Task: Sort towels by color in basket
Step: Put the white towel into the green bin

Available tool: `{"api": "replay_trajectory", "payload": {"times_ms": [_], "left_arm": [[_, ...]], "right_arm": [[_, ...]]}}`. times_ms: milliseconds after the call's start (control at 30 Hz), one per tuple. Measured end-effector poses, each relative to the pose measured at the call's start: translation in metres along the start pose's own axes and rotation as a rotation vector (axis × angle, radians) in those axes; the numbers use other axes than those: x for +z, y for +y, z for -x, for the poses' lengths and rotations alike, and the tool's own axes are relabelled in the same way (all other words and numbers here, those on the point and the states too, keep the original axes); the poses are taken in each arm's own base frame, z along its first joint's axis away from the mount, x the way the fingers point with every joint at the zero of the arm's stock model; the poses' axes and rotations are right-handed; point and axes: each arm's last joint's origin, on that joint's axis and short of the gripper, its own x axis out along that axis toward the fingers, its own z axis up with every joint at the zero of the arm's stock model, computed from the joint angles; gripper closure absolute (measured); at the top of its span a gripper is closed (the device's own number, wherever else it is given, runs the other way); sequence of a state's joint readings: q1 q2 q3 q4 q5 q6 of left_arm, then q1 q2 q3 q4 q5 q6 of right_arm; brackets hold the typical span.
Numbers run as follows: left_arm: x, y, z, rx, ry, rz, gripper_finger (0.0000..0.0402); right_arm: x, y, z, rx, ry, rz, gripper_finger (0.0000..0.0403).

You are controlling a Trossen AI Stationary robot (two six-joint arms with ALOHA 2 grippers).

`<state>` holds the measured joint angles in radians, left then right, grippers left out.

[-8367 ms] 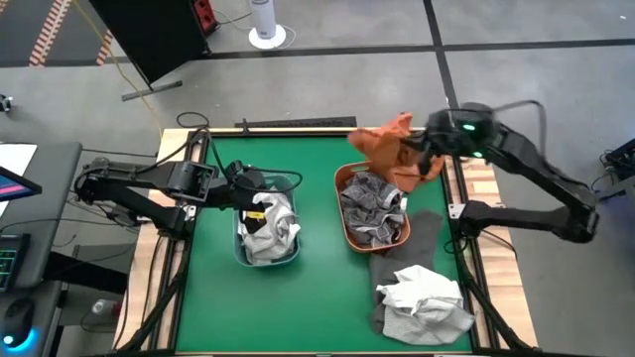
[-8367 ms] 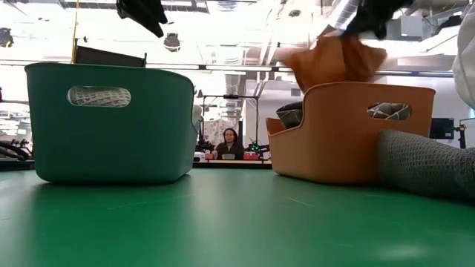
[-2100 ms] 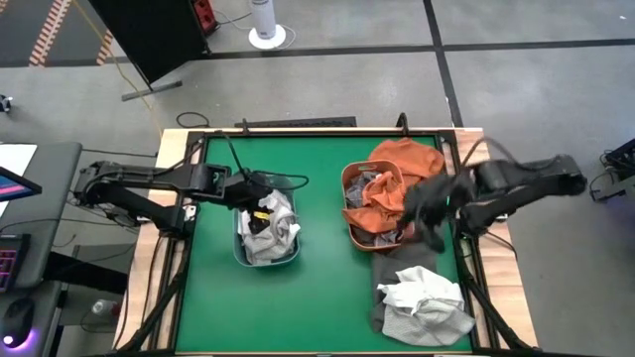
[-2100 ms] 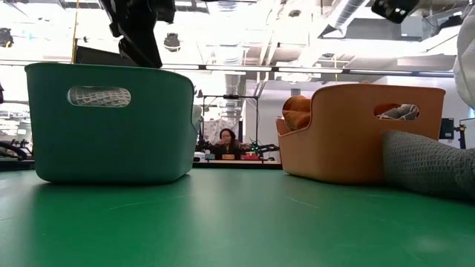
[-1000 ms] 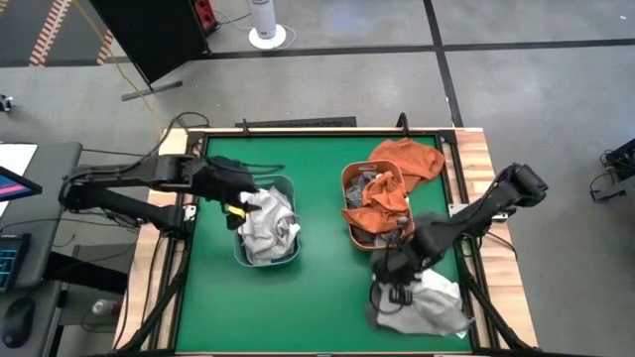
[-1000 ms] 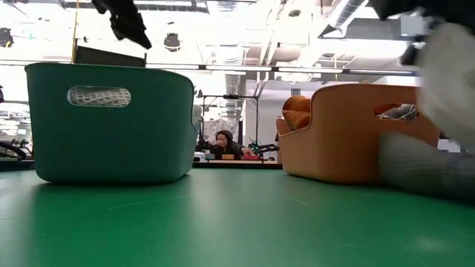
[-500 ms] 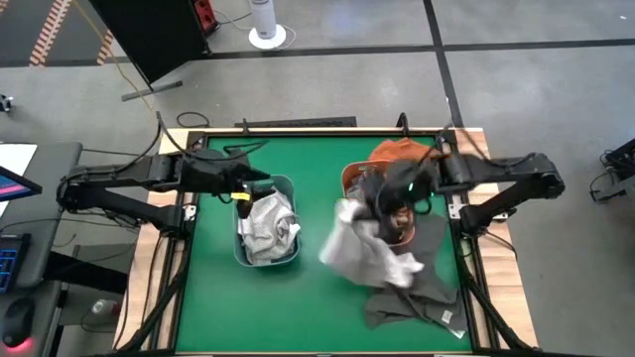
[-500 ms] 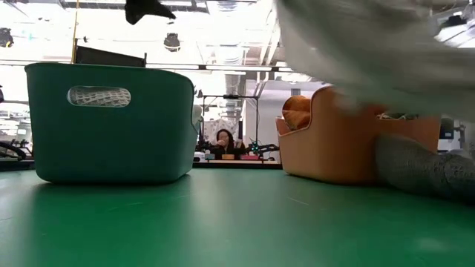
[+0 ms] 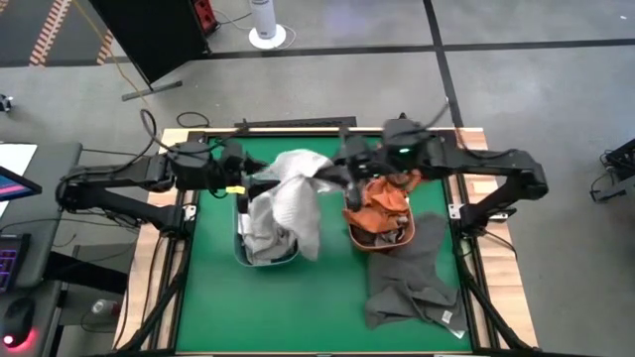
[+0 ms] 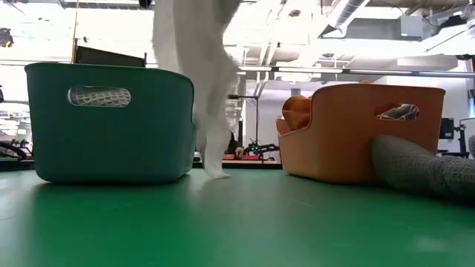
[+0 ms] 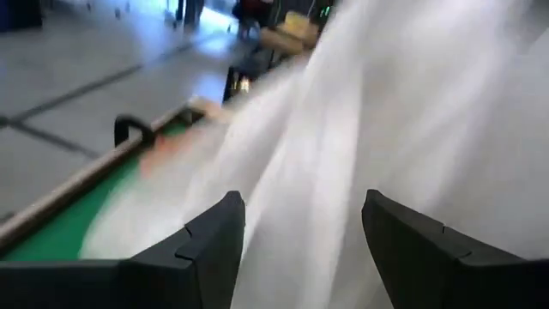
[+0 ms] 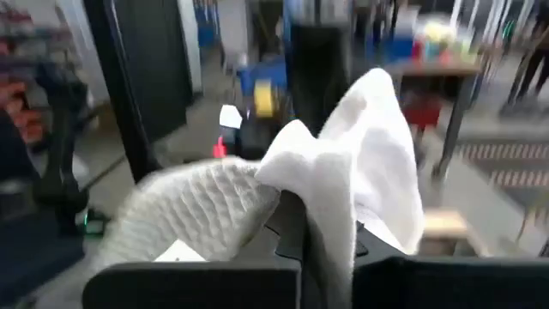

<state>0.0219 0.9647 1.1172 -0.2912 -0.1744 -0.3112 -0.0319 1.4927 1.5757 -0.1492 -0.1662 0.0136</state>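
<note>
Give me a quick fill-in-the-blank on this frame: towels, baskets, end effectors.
1. The right end effector is shut on the soft ____ towel, carrying it above the table.
2. That towel hangs over the ____ plastic basket.
3. The rust-orange towel lies in the ____ plastic basket.
4. The dark grey waffle towel lies on the green ____, beside that basket.

Missing words: white; green; orange; table
</note>
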Motion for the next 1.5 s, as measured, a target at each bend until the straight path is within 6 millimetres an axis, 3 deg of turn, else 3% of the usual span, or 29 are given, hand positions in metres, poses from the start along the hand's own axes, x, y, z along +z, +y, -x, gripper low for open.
{"api": "replay_trajectory", "payload": {"times_ms": [167,367,633,767,900,1033,1100,1300,1500], "left_arm": [[0.006,0.002,0.008,0.069,-0.062,-0.030,0.0177],[0.003,0.002,0.003,0.074,-0.045,-0.052,0.0176],[-0.010,-0.002,-0.024,-0.009,0.057,-0.073,0.0177],[-0.010,-0.002,-0.026,-0.011,0.053,-0.092,0.0182],[-0.009,-0.003,-0.025,-0.031,0.047,-0.132,0.0232],[-0.008,-0.003,-0.023,-0.035,0.044,-0.141,0.0350],[-0.010,-0.003,-0.024,-0.033,0.056,-0.142,0.0386],[-0.007,-0.003,-0.020,-0.037,0.039,-0.131,0.0400],[0.014,-0.003,0.014,-0.071,-0.124,-0.139,0.0401]], "right_arm": [[-0.021,-0.007,-0.017,0.002,0.100,-0.025,0.0374],[-0.041,-0.018,-0.036,-0.018,0.162,-0.045,0.0374],[-0.033,-0.016,-0.047,0.075,0.150,-0.006,0.0374],[-0.030,-0.014,-0.045,0.081,0.180,-0.004,0.0369],[-0.030,-0.008,-0.041,0.091,0.226,-0.040,0.0353],[-0.027,0.003,-0.039,0.140,0.222,-0.067,0.0328],[-0.028,0.007,-0.039,0.150,0.239,-0.091,0.0310],[-0.041,0.014,-0.032,0.141,0.414,-0.217,0.0225],[-0.059,0.018,-0.017,0.105,0.648,-0.272,0.0149]]}}
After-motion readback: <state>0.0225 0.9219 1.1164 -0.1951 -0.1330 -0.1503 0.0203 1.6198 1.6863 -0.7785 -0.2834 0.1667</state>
